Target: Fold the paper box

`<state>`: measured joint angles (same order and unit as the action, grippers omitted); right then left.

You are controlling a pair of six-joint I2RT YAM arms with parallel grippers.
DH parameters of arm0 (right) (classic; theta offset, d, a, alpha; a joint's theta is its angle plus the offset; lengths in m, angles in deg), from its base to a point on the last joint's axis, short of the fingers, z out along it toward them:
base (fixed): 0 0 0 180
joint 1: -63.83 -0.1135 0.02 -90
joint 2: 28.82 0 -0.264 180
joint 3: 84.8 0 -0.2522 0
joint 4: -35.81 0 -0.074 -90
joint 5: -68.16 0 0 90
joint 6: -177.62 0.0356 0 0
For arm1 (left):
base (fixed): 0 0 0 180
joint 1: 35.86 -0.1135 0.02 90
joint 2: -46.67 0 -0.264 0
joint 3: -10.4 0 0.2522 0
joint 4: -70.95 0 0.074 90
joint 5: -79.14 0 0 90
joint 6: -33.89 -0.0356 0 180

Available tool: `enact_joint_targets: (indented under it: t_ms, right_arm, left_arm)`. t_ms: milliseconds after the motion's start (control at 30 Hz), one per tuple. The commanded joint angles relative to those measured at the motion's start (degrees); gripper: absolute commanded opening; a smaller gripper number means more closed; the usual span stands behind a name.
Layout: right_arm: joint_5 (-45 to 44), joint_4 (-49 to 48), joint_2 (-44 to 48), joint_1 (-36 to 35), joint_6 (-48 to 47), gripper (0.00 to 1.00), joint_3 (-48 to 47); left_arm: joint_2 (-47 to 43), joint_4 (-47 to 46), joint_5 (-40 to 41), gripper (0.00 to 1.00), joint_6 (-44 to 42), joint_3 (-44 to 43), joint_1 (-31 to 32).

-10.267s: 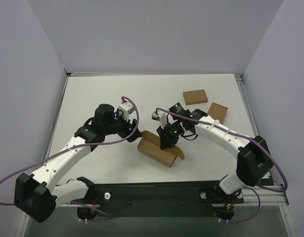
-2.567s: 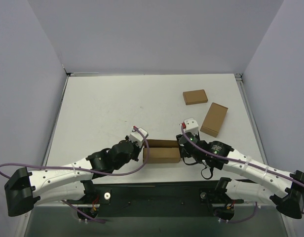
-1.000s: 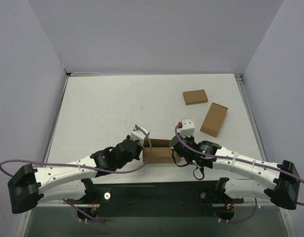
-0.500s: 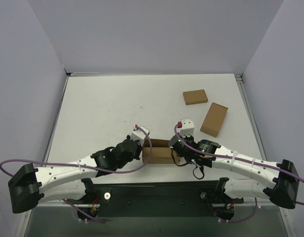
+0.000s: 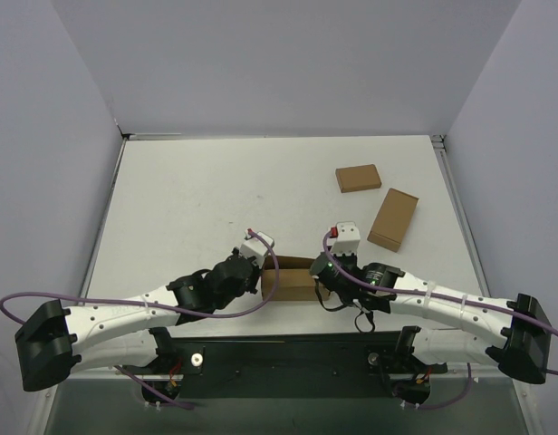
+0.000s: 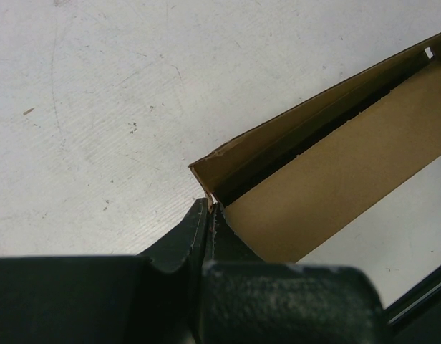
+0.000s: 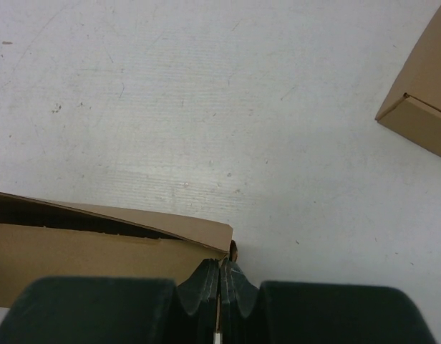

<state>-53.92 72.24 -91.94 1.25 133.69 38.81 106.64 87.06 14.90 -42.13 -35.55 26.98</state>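
Item: shallow rectangular brown cardboard paper box [image 5: 293, 279], walls raised, long lid panel lowered but not seated; dark slit under that panel in both wrist views.
Position: lengthwise between the two claws, one short end at the tips of each; well inside the reach of both.
Step in hand (judged): closing up the ends and seating the lid, with most of the folding apparently done.
Doing it well (judged): equal inward pressure from both ends, to keep the box from skating sideways; tips kept low on the corners, to keep the thin walls from buckling; lid edge tucked inside the front wall before any release.
Left claw [image 6: 210, 215]: closed, no gap between the fingers; tips against the left-end corner of the box [image 6: 335, 172]. Cardboard edge nipped between the fingers or merely touched: cannot tell.
Right claw [image 7: 222, 271]: closed likewise; tips against the right-end corner of the box [image 7: 99, 251], where the lid panel meets the end. Pinch or mere contact: cannot tell.
Beyond the right claw: two smaller ready-made flat brown cardboard boxes, the nearer one [image 5: 394, 219] angled, the farther one [image 5: 358, 178] past it; both well apart from the work.
Support: white tabletop [image 5: 197, 190], lightly scuffed.
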Motion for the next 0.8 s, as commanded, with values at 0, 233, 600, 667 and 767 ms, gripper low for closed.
enact_joint_targets:
  t_ms: [0,233,600,667,767]
  right_arm:
    - [5.3,-0.3,-0.9,-2.7,3.5,0.00,3.8]
    - [1.1,2.5,-0.8,-6.7,7.4,0.00,6.0]
    - [-2.2,5.1,-1.8,-8.1,8.1,0.00,4.2]
    - [-2.3,5.2,-1.8,-8.3,8.1,0.00,4.1]
    - [-2.4,5.4,-1.9,-8.3,8.1,0.00,4.0]
  left_arm:
    - [0.2,-5.5,-4.4,0.00,1.5,-2.2,0.3]
    - [-2.4,-4.2,-5.9,0.00,3.0,-2.7,0.3]
    - [-5.6,4.2,-8.9,0.40,2.3,-6.3,-0.4]
    - [-6.1,5.6,-9.3,0.46,1.5,-7.0,-0.8]
    - [-6.2,7.7,-9.1,0.52,0.2,-8.7,-2.1]
